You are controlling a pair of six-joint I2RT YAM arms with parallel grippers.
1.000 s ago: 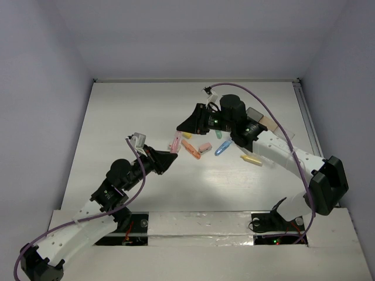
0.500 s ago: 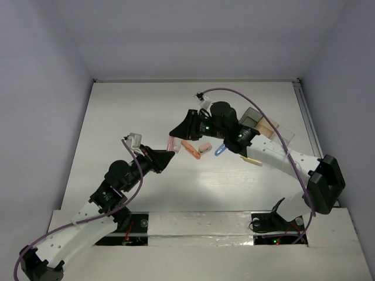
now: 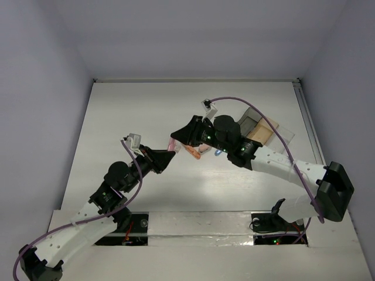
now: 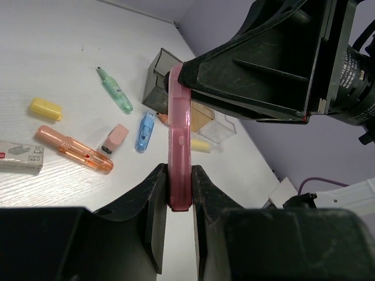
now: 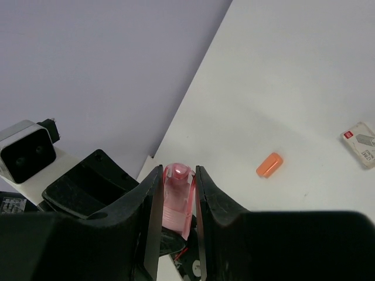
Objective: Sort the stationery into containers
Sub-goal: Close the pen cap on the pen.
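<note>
- The left gripper (image 3: 172, 154) reaches toward 1 o'clock from its base, and its jaws are clamped on the near end of a pink piece (image 4: 179, 126).
- The pink piece is held clear above the table (image 3: 117, 129), spanning between the two claws.
- The right gripper (image 5: 177, 175) points toward 9 o'clock in the top view and pinches the far end of the pink piece between both fingers.
- In the left wrist view, an orange pen (image 4: 73, 157) and a grey-white block (image 4: 20, 157) lie on the table at 9 o'clock of the pink piece.
- A small pink cap (image 4: 116, 137) and a blue piece (image 4: 145, 130) lie just left of it.
- Farther off, a yellow piece (image 4: 45, 108) lies at 10 o'clock and a green pen (image 4: 116, 91) at 11.
- The containers (image 4: 157, 79) stand beyond at 12 o'clock, partly hidden by the right gripper.
</note>
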